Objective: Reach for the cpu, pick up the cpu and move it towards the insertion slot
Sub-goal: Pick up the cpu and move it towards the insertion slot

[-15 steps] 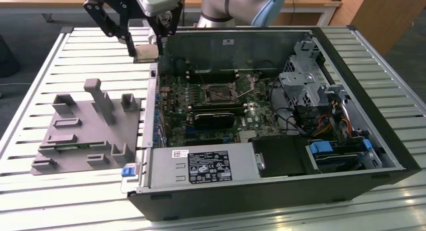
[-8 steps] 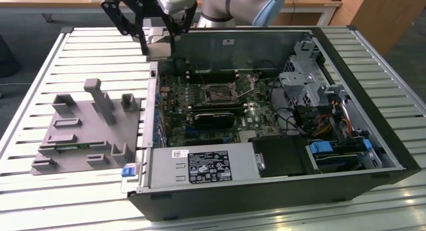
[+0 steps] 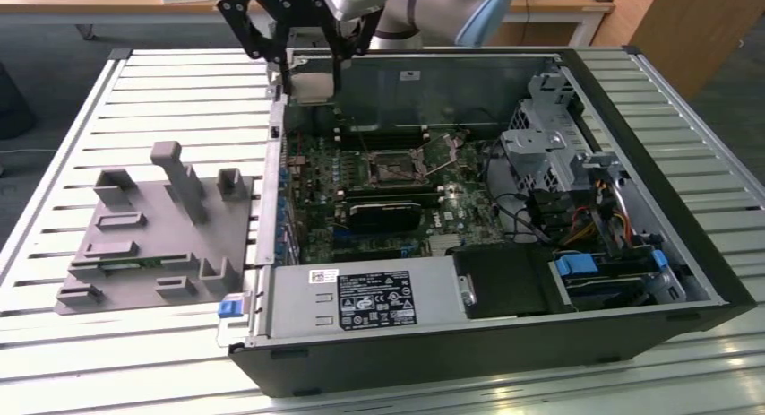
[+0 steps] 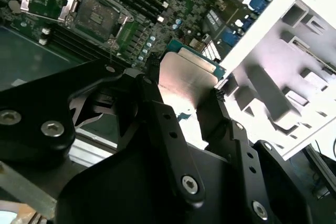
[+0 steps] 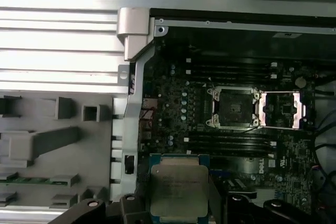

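My gripper (image 3: 313, 70) hangs above the open computer case's back corner, on the exterior view's left side, shut on the cpu (image 3: 313, 83). In the second wrist view the cpu (image 4: 186, 85) shows its silvery top between two black fingers (image 4: 152, 95), held edge to edge. The first wrist view shows the cpu (image 5: 178, 187) with its pale rim above the motherboard. The insertion slot (image 3: 391, 167) lies mid-board, a dark square socket (image 5: 233, 107) with its shiny metal frame (image 5: 281, 109) flipped open beside it. The socket (image 4: 97, 17) lies some way off from the held chip.
A grey plastic fixture (image 3: 156, 236) with upright blocks sits on the slatted table at the exterior view's left. Inside the case are a black finned card (image 3: 385, 216), a power supply (image 3: 358, 300), drive cages and cables (image 3: 574, 191). The case wall (image 5: 137, 30) borders the board.
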You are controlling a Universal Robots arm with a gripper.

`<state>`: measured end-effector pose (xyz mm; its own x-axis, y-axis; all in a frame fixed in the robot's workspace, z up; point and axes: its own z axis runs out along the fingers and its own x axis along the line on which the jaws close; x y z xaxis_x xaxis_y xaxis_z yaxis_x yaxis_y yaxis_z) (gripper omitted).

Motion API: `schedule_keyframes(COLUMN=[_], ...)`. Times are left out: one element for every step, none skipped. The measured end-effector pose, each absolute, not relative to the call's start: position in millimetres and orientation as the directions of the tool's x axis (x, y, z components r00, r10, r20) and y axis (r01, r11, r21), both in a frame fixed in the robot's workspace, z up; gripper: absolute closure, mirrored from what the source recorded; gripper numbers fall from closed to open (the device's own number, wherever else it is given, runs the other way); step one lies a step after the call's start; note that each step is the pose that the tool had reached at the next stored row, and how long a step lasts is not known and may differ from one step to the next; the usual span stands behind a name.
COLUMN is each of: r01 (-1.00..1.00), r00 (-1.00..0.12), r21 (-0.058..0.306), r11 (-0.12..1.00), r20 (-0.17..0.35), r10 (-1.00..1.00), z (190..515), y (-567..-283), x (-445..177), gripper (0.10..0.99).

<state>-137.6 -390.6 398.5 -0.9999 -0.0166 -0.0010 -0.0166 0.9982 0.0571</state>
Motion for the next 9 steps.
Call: schedule_keyframes(r01=[-0.017,-0.017,-0.017,-0.017,-0.017,-0.016,-0.016,-0.017,-0.017], r00=[-1.0,-1.0,-1.0,-1.0,-1.0,-1.0,-1.0,-1.0,-1.0], r21=[0.057,0.057,0.057,0.057,0.057,0.058,0.057,0.058,0.058], r11=[0.998,0.998,0.998,0.998,0.998,0.998,0.998,0.998,0.998], r20=[-0.001,-0.001,-0.001,-0.001,-0.001,-0.001,-0.001,-0.001,-0.001], r10=[-0.017,-0.017,-0.017,-0.017,-0.016,-0.016,-0.016,-0.017,-0.017], z=[398,398,398,398,398,398,398,398,398], y=[-389,-387,-386,-384,-383,-381,-380,-378,-377], x=[-135,-132,-129,-126,-123,-120,-117,-114,-111], gripper=[0.553,0.553,0.553,0.553,0.553,0.553,0.553,0.553,0.553])
